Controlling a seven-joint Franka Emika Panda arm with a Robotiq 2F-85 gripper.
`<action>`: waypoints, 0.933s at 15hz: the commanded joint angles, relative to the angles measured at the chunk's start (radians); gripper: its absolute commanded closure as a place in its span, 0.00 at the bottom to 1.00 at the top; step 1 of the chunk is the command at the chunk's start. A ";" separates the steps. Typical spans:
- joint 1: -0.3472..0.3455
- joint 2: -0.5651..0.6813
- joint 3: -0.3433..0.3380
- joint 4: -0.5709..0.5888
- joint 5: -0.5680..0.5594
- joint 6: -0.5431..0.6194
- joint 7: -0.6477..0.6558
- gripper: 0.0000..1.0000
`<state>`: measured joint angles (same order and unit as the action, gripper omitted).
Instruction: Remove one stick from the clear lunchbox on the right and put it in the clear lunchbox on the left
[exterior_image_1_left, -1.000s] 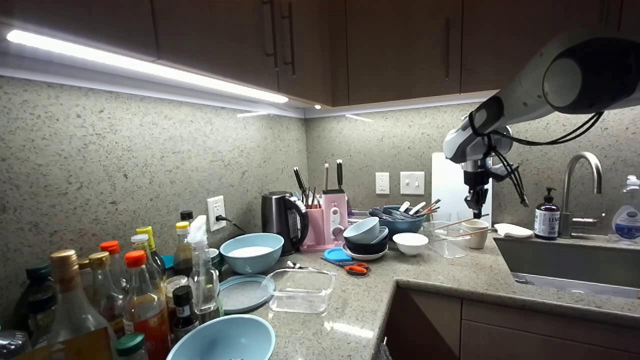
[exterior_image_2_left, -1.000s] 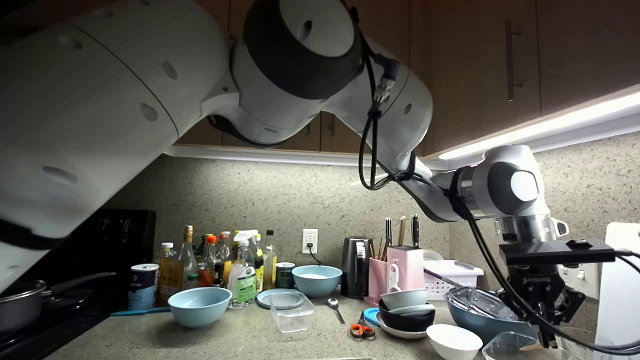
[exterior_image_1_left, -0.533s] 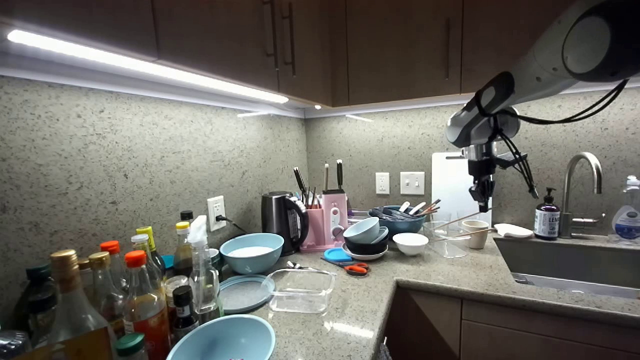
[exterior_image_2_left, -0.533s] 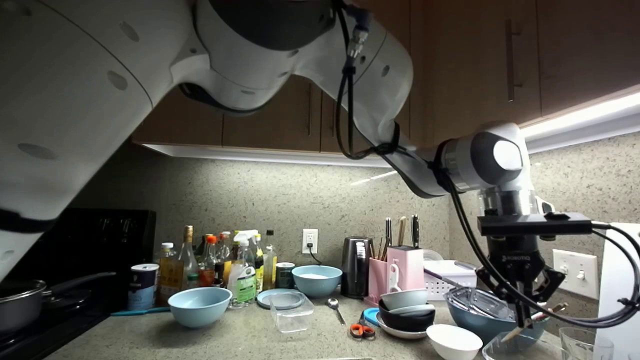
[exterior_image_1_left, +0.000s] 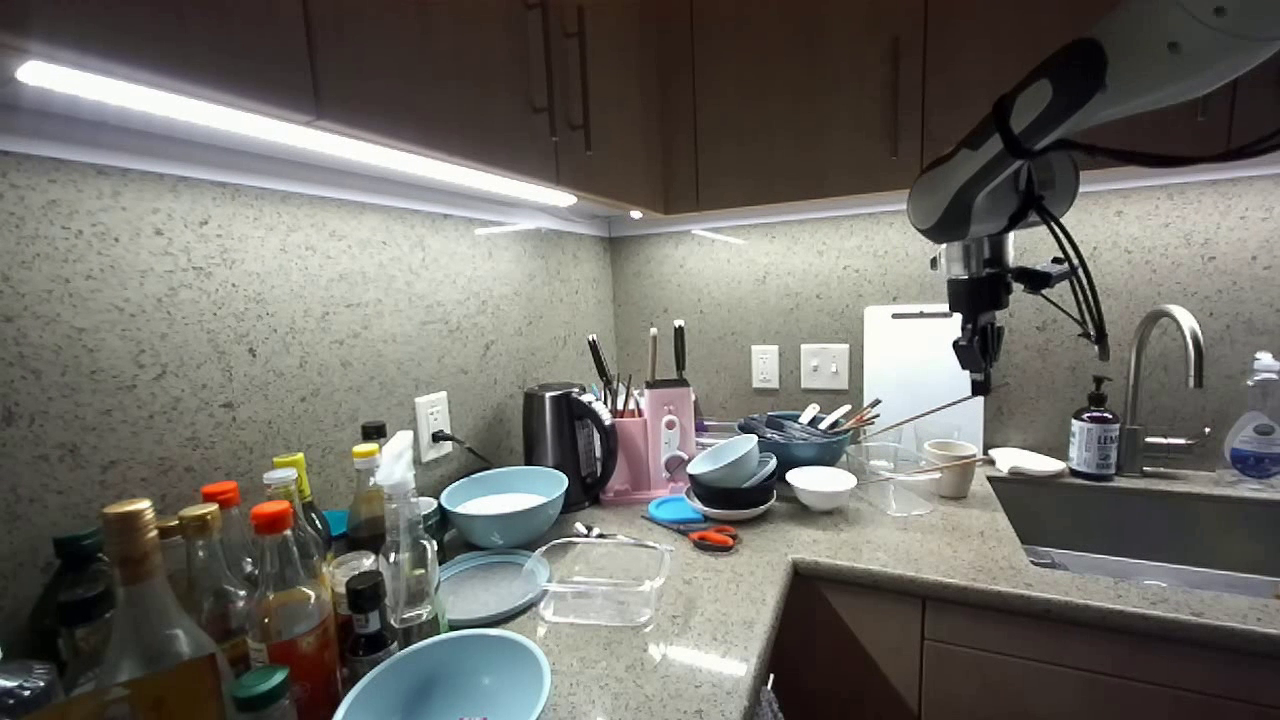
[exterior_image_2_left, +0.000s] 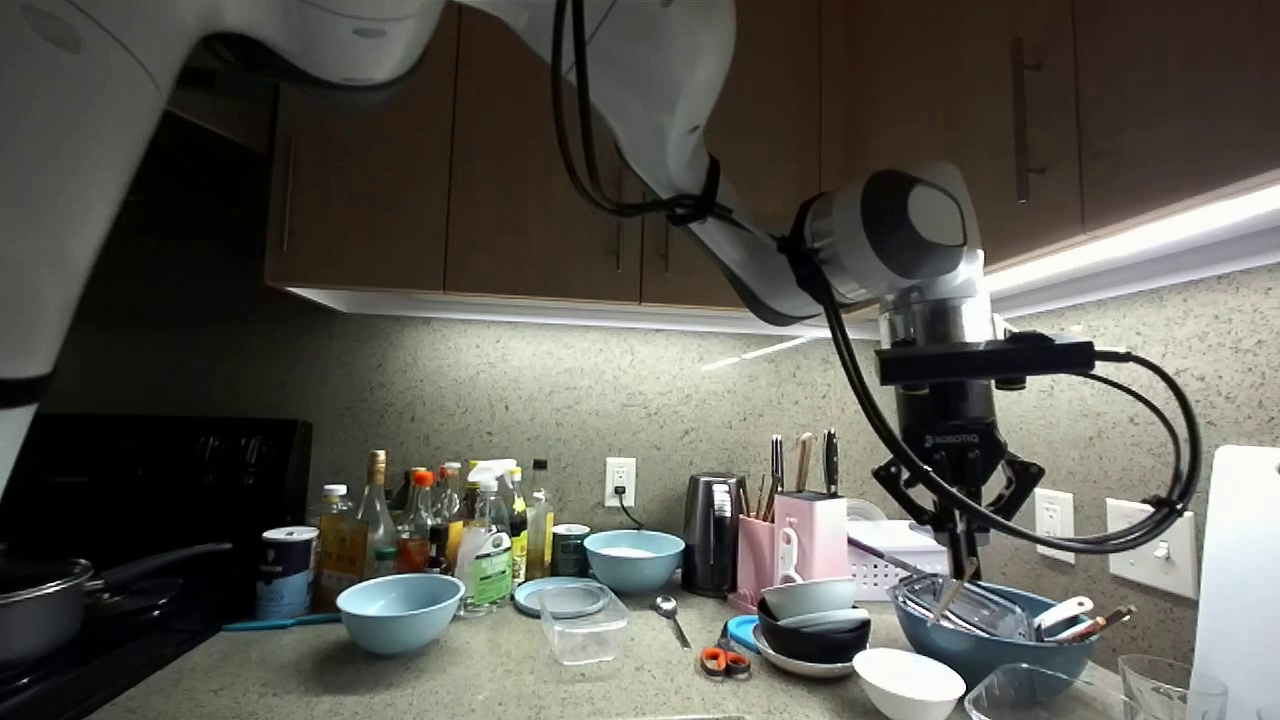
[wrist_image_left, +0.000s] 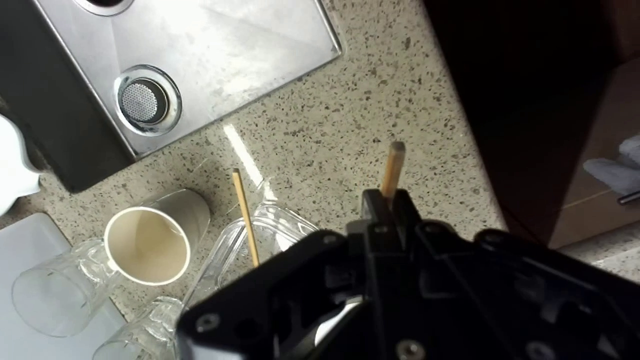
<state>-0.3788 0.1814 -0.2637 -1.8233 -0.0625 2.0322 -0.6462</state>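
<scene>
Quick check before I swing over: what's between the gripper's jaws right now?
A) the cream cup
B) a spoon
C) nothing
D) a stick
D: the wrist view shows a light-brown stick pinched in the gripper, one end poking out past the jaws.

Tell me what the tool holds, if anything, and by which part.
A wooden stick, gripped by the tool near one end: a short length shows past the grip, the longer part slanting downward.

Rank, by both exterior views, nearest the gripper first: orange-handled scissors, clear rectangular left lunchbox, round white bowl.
1. Round white bowl, lower left of the gripper.
2. Orange-handled scissors, between the other two.
3. Clear rectangular left lunchbox, leftmost of these.
</scene>
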 joint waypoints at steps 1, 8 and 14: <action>0.056 -0.138 0.008 -0.147 -0.100 0.025 0.073 0.96; 0.194 -0.266 0.092 -0.314 -0.326 0.118 0.268 0.96; 0.242 -0.289 0.104 -0.310 -0.148 0.129 0.224 0.95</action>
<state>-0.1241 -0.0717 -0.1333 -2.1268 -0.3222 2.1540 -0.3742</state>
